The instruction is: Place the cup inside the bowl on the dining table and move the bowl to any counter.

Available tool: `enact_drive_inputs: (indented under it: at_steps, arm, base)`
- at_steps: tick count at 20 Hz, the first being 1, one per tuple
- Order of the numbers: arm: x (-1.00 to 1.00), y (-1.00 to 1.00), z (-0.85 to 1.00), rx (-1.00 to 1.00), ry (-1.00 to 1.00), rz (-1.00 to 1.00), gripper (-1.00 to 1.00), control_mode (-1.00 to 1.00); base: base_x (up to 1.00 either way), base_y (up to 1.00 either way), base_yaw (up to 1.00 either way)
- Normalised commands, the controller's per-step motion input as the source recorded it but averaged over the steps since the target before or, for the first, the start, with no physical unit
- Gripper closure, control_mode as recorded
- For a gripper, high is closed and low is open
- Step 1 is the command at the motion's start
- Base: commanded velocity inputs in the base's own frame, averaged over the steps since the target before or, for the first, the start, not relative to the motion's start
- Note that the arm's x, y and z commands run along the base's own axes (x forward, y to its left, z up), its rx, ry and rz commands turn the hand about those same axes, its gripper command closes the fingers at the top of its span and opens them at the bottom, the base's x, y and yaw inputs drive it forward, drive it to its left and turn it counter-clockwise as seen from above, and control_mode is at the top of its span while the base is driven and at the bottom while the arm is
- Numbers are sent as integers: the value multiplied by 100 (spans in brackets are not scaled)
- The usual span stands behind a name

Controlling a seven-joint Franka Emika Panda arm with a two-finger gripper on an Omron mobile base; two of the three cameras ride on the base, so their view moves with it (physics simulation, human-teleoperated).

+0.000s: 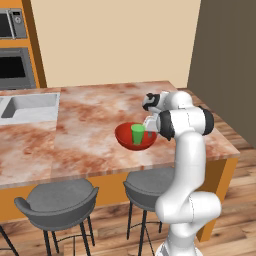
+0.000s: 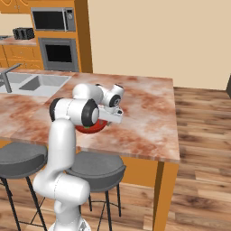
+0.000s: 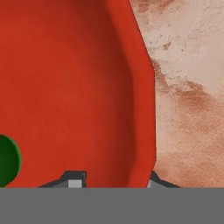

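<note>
The red bowl [image 1: 131,142] stands on the dining table [image 1: 90,125] near its front right edge, and the green cup [image 1: 137,134] stands upright inside it. My gripper [image 1: 151,133] is down at the bowl's right rim. In the hand view the bowl [image 3: 65,87] is very close, with the cup [image 3: 6,159] at the left edge. The gripper [image 3: 116,180] straddles the rim: one fingertip [image 3: 74,179] is inside the bowl and apart from the wall, the other is just outside against the rim. In the right base view my arm hides most of the bowl [image 2: 92,128].
An inset grey sink [image 1: 30,107] lies at the table's left. Two grey stools [image 1: 60,200] [image 1: 147,187] stand under the front edge. A counter [image 2: 13,43] with a toaster, an oven [image 2: 58,52] and a microwave [image 2: 53,19] are at the back left. Wooden floor lies to the right.
</note>
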Motion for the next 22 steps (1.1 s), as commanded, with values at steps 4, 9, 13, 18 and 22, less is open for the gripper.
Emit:
enact_drive_inputs:
  at_steps: [4, 9, 13, 18, 22]
  arm:
    - [0, 0, 7, 0, 0, 0, 100, -100]
    - [-2, 0, 23, 0, 0, 0, 100, -100]
    - [-7, -2, 27, 3, 0, 0, 100, -100]
    - [-5, -7, 22, 6, 0, 0, 100, -100]
    - [0, -13, 14, 8, 1, 0, 100, -100]
  base:
    - [0, 0, 0]
    - [0, 0, 0]
    - [0, 0, 0]
    - [0, 0, 0]
    - [0, 0, 0]
